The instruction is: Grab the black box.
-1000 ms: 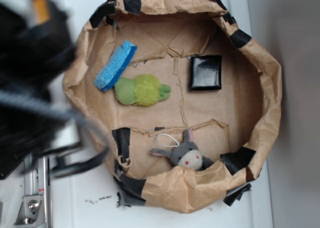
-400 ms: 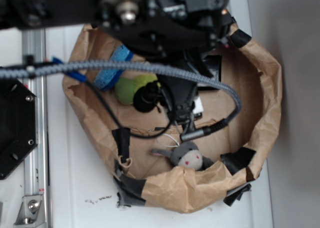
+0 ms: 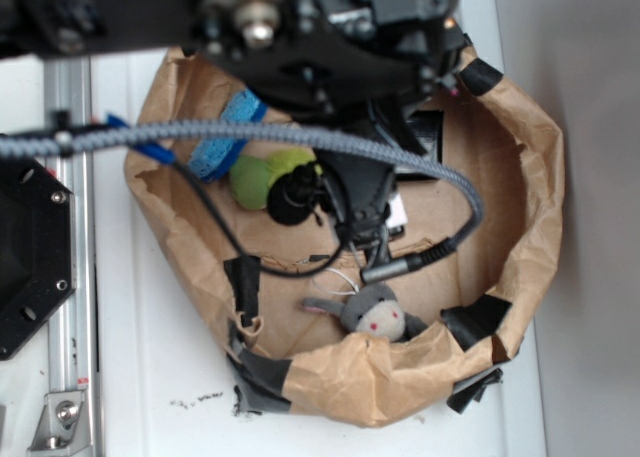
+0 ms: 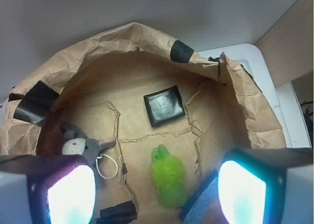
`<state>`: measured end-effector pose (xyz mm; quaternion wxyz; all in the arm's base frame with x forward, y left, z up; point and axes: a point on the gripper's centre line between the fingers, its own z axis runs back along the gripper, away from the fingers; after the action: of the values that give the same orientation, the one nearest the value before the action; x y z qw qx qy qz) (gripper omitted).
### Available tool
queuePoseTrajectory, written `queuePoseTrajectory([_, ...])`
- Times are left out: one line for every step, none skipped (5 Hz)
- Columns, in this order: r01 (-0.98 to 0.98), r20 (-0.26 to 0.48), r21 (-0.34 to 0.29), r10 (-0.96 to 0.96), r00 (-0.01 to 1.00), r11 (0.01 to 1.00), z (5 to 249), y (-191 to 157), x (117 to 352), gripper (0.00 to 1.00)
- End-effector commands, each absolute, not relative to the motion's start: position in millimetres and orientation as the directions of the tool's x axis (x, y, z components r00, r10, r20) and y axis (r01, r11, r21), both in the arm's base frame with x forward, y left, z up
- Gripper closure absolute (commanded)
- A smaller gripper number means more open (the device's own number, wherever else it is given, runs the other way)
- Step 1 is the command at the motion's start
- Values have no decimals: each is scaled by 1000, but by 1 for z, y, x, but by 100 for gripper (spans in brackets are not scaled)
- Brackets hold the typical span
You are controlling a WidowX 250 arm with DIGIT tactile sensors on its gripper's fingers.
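Framing the bottom corners of the wrist view, two pale glowing finger pads (image 4: 71, 194) are seen set wide apart, so the jaws are open and nothing is held between them. Just beyond the pads, a green plush toy (image 4: 168, 177) is seen lying on the brown paper floor, with the edge of a blue sponge (image 4: 200, 204) close beside it at the lower right. To the left, a grey plush donkey (image 4: 81, 146) is found against the paper wall, a white loop of string beside it. Farther in, the black box (image 4: 164, 106) is seen lying flat on the paper floor, past the green toy and apart from it, its glossy top wrinkled. Everything is enclosed by a crumpled brown paper wall (image 4: 98, 47) patched with black tape strips (image 4: 181, 51). In the exterior view, the arm (image 3: 330, 37) is seen reaching over this paper enclosure, hiding most of the box, while a black hexagonal plate (image 3: 30, 257) is seen on the white counter (image 3: 150, 377) at the left.
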<state>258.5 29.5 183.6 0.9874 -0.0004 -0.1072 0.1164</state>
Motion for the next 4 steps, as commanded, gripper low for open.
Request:
queuePoseTrajectory([-216, 271, 12, 204, 941, 976, 161, 25, 270, 0])
queuePoseTrajectory([-212, 249, 87, 185, 951, 973, 130, 20, 274, 0])
queuePoseTrajectory([-217, 251, 97, 187, 950, 971, 98, 23, 279, 0])
queuePoseTrajectory([-250, 206, 61, 233, 950, 966, 86, 45, 287, 0])
